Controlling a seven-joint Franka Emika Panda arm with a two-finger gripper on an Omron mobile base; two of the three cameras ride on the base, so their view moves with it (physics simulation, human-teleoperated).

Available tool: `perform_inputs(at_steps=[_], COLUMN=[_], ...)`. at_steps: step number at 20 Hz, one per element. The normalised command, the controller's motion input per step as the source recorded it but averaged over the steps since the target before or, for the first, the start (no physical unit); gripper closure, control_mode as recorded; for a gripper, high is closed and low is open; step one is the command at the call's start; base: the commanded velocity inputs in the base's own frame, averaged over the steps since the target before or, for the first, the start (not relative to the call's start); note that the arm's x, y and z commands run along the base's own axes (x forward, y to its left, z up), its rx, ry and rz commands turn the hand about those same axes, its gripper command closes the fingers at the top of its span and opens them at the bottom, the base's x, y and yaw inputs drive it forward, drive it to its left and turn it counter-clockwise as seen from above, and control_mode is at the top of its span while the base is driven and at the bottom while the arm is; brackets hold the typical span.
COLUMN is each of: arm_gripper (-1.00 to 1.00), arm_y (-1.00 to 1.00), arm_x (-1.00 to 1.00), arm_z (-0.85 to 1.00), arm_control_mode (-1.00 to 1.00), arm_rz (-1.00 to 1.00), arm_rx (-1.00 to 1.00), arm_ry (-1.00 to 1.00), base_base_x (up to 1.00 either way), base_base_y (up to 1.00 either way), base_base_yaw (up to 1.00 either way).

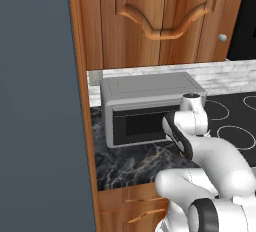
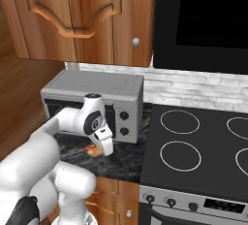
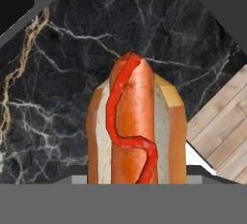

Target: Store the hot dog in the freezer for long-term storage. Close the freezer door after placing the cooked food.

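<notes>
Hot dog (image 3: 135, 131), unlabelled, gripped by the fingers (image 2: 105, 146) over the dark marble counter (image 3: 58, 121).

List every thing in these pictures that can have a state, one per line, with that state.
hot dog: gripped, low over the dark marble counter in front of the microwave.
gripper: shut on the hot dog.
microwave: on the counter, door closed.
upper wooden cabinets: doors closed.
stove: nothing on the burners.
</notes>
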Motion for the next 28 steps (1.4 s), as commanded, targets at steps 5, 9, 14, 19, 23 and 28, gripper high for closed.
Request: perform_inputs(at_steps=[5, 9, 14, 19, 23, 28], arm_gripper=[1.0, 1.0, 1.0, 1.0, 1.0, 1.0], arm_y=[0.18, 0.35, 0.37, 0.28, 0.11, -0.09], arm_x=[-0.66, -0.6, -0.39, -0.42, -0.66, -0.5], arm_z=[1.0, 0.96, 0.82, 0.64, 0.43, 0.31], arm_control_mode=[-1.0, -1.0, -1.0, -1.0, -1.0, -1.0], arm_rz=[0.0, 0.0, 0.0, 0.0, 0.0, 0.0], arm_rx=[0.0, 0.0, 0.0, 0.0, 0.0, 0.01], arm_ry=[0.0, 0.0, 0.01, 0.03, 0.0, 0.0], base_base_x=[0.0, 0.0, 0.0, 0.0, 0.0, 0.0], base_base_y=[0.0, 0.0, 0.0, 0.0, 0.0, 0.0], base_base_yaw=[0.0, 0.0, 0.0, 0.0, 0.0, 0.0])
